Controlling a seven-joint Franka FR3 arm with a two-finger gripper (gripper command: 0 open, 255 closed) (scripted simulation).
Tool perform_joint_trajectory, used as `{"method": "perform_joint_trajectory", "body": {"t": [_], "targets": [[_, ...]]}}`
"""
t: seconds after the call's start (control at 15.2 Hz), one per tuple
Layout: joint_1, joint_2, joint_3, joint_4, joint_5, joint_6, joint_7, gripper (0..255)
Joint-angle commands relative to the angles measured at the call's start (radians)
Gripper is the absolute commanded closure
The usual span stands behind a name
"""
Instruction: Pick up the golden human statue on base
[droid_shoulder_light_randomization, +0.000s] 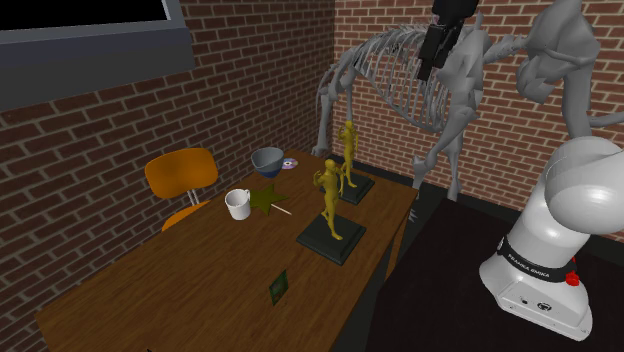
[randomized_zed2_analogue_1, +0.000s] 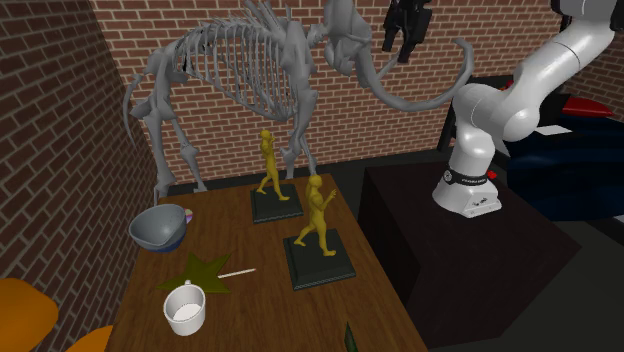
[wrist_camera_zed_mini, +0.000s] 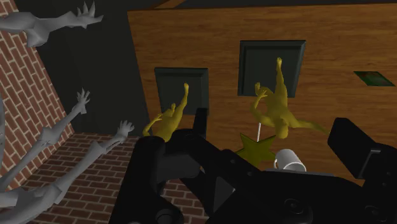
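Brick walls (droid_shoulder_light_randomization: 90, 130) close in the room. In the shoulder view, a brown wooden table (droid_shoulder_light_randomization: 150, 290) runs from the lower left toward the middle. On it I see two golden statues, each a little person on a dark flat base. The front statue (droid_shoulder_light_randomization: 330, 200) stands near the middle of the frame. The back statue (droid_shoulder_light_randomization: 348, 150) stands just behind it, a bit higher up. A white mug (droid_shoulder_light_randomization: 238, 204), a grey bowl (droid_shoulder_light_randomization: 267, 160) and a green star (droid_shoulder_light_randomization: 262, 200) sit to their left. An orange chair (droid_shoulder_light_randomization: 180, 175) is at the table's left side. A big grey skeleton (droid_shoulder_light_randomization: 400, 90) stands in the upper right. My gripper (droid_shoulder_light_randomization: 430, 65) hangs high in front of it, well above both statues.

In the second exterior view, the front statue (randomized_zed2_analogue_1: 318, 210) is in the middle, and the back statue (randomized_zed2_analogue_1: 268, 160) is up and to the left of it. The gripper (randomized_zed2_analogue_1: 400, 50) is at the top, right of the middle, well apart from them.

In the wrist view, the gripper (wrist_camera_zed_mini: 272, 121) has its two black fingers (wrist_camera_zed_mini: 347, 143) spread wide, with nothing held. The front statue (wrist_camera_zed_mini: 277, 111) shows between them, not touched. The back statue (wrist_camera_zed_mini: 168, 121) is beside the other finger.
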Motion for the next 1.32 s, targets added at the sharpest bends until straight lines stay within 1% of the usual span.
{"method": "perform_joint_trajectory", "body": {"t": [0.0, 0.33, 0.59, 0.92, 1.25], "targets": [[0.000, 0.000, 0.000, 0.000, 0.000, 0.000, 0.000, 0], [0.000, 0.140, 0.029, -0.020, 0.032, 0.117, 0.061, 0], [-0.001, 0.267, 0.052, -0.015, 0.054, 0.206, 0.106, 0], [0.000, 0.440, 0.078, 0.018, 0.075, 0.306, 0.160, 0], [0.002, 0.625, 0.099, 0.080, 0.087, 0.390, 0.211, 0]]}}
